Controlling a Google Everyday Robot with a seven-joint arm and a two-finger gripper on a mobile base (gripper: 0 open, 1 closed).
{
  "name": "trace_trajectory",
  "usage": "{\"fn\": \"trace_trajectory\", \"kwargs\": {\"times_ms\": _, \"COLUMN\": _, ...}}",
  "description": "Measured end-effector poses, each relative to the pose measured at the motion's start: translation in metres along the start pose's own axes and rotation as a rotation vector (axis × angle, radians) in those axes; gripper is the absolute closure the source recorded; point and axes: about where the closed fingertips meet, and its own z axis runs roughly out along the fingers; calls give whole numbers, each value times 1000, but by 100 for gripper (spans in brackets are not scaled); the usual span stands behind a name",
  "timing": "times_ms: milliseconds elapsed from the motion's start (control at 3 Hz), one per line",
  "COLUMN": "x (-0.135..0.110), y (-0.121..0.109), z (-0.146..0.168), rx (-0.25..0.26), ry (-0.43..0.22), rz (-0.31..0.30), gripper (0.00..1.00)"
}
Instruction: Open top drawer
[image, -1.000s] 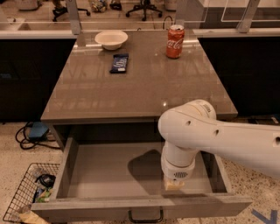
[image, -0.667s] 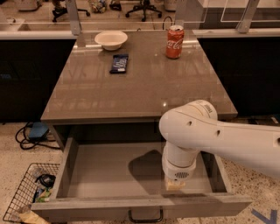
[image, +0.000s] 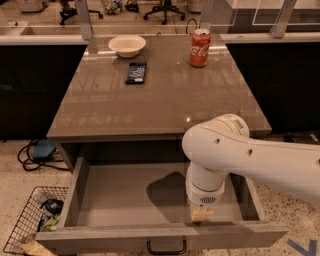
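While the shallow grey top drawer (image: 125, 200) stands well out under the brown tabletop (image: 150, 105), the tan-tipped gripper (image: 201, 215) hangs inside, just behind its front; black loop handle (image: 166, 247) beyond, leftward. Grip: cannot tell.

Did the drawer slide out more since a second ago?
No. The drawer sticks out just as far from the table as before. The gripper hangs inside it near the front right, and it has not moved either.
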Motion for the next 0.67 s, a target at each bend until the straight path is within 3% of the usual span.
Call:
{"fn": "trace_trajectory", "kwargs": {"times_ms": 333, "x": 0, "y": 1, "z": -1, "rx": 2, "ry": 1, "rz": 0, "gripper": 0}}
{"fn": "trace_trajectory", "kwargs": {"times_ms": 667, "x": 1, "y": 1, "z": -1, "rx": 2, "ry": 1, "rz": 0, "gripper": 0}}
